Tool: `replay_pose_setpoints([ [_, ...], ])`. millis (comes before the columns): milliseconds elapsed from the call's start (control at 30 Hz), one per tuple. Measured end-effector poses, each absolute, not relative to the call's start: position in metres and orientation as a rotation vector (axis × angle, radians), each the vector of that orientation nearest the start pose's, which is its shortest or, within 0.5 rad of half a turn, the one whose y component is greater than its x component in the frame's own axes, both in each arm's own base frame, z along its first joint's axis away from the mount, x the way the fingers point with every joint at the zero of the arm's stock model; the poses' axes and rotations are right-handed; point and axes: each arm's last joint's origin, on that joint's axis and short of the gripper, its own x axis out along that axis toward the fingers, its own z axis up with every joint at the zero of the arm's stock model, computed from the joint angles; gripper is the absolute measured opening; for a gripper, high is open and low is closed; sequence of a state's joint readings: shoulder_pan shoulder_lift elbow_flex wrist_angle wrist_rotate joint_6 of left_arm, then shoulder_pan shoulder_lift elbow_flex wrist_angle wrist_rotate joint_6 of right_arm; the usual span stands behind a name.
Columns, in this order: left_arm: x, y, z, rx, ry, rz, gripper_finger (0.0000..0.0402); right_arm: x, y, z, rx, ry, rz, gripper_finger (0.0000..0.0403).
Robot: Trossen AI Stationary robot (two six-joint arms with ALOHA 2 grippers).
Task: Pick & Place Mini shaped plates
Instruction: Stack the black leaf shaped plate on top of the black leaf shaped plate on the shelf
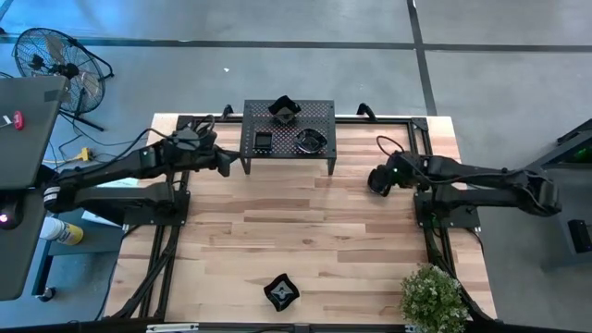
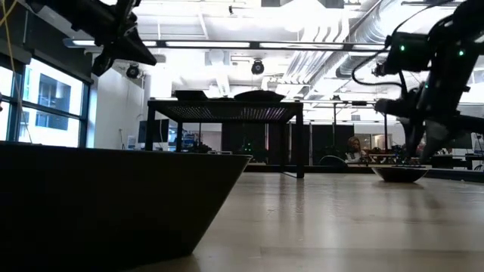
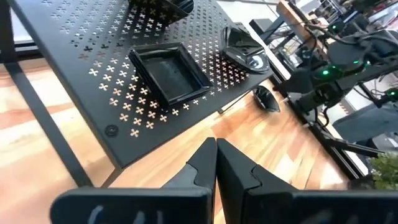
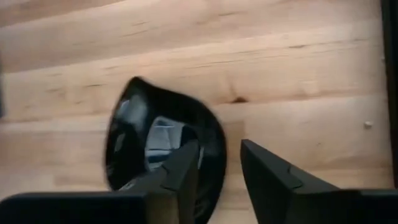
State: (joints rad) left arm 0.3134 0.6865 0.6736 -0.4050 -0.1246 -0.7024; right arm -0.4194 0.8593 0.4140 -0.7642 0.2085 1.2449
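Sitting on the perforated rack (image 1: 287, 129) at top centre of the high view: three mini shaped plates, a square one (image 3: 169, 73), a rounded one (image 1: 310, 140), an angular one (image 1: 283, 109). Hovering left of the rack, the left gripper (image 1: 225, 163), fingers pressed together, gripping nothing. Hanging at right over a rounded plate (image 4: 163, 146) lying on the table (image 1: 305, 231), the right gripper (image 4: 219, 167), fingers parted around its rim. Lying alone at bottom centre, another plate (image 1: 281, 292). Standing around: a fan (image 1: 57, 65) upper left, a plant (image 1: 433, 298) lower right. Showing no readable writing.
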Motion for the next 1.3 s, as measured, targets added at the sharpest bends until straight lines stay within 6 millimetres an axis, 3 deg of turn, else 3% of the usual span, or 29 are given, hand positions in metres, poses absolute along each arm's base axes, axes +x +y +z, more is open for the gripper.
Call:
replay_pose_setpoints([
  [133,0.137,0.048,0.289,-0.721,0.248,0.560,0.0004,0.110,-0.062,0.150,1.198,0.713,-1.252,0.0128],
  [300,0.136,0.048,0.290,-0.721,0.244,0.558,0.0004,0.109,-0.064,0.134,1.249,0.677,-1.197,0.0120],
  [467,0.137,0.048,0.290,-0.721,0.245,0.559,0.0004,0.107,-0.063,0.122,1.281,0.625,-1.174,0.0077],
  [600,0.137,0.048,0.290,-0.721,0.244,0.559,0.0004,0.110,-0.063,0.127,1.268,0.634,-1.129,0.0021],
  [767,0.136,0.048,0.290,-0.698,0.245,0.569,0.0004,0.123,-0.070,0.158,1.200,0.600,-1.060,0.0012],
  [900,0.135,0.048,0.292,-0.680,0.233,0.565,0.0004,0.131,-0.074,0.194,1.126,0.606,-1.006,0.0004],
  [1133,0.132,0.047,0.294,-0.647,0.223,0.555,0.0004,0.140,-0.082,0.276,0.957,0.538,-0.847,0.0006],
  [1300,0.132,0.047,0.295,-0.612,0.219,0.540,0.0004,0.169,-0.105,0.325,0.803,0.501,-0.628,0.0003],
])
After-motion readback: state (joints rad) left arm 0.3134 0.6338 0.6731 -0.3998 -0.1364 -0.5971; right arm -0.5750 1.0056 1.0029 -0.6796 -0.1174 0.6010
